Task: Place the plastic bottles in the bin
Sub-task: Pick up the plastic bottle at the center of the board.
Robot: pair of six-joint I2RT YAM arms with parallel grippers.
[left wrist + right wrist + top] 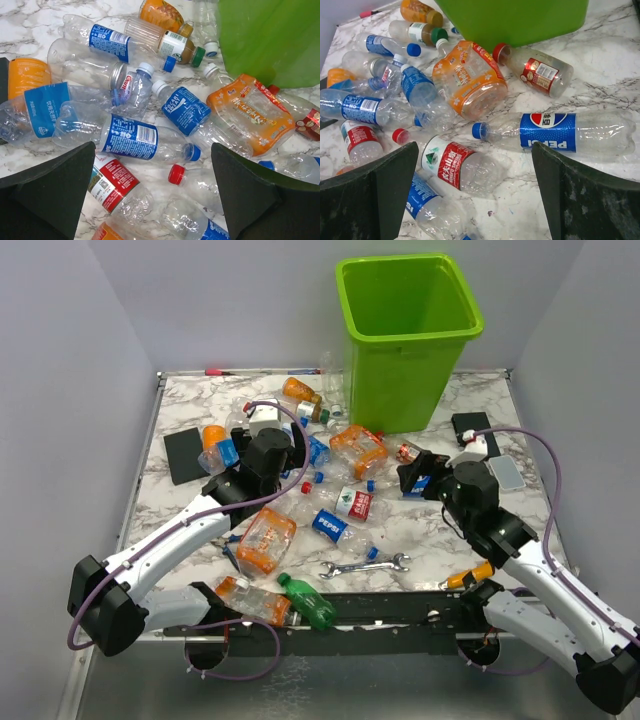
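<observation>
The lime-green bin point(410, 335) stands at the back of the marble table. Several plastic bottles lie in a heap in front of it and to its left. Among them are a crushed orange one point(358, 448), a Pepsi one point(335, 525), a red-labelled one point(352, 503) and a green one point(307, 602). My left gripper point(298, 455) hovers open over the heap, with a blue-labelled bottle point(132, 137) and a red-capped clear one point(176, 174) below its jaws. My right gripper point(420, 477) is open too. It hangs above the Pepsi bottle, beside the red-labelled bottle point(455, 165). Neither gripper holds anything.
A silver wrench point(365, 566) lies near the front edge. An orange-handled screwdriver point(470, 575) sits by the right arm's base. A black pad point(185, 455) is at the left and a black block point(470, 425) at the right. A pink marker point(220, 371) lies along the back edge.
</observation>
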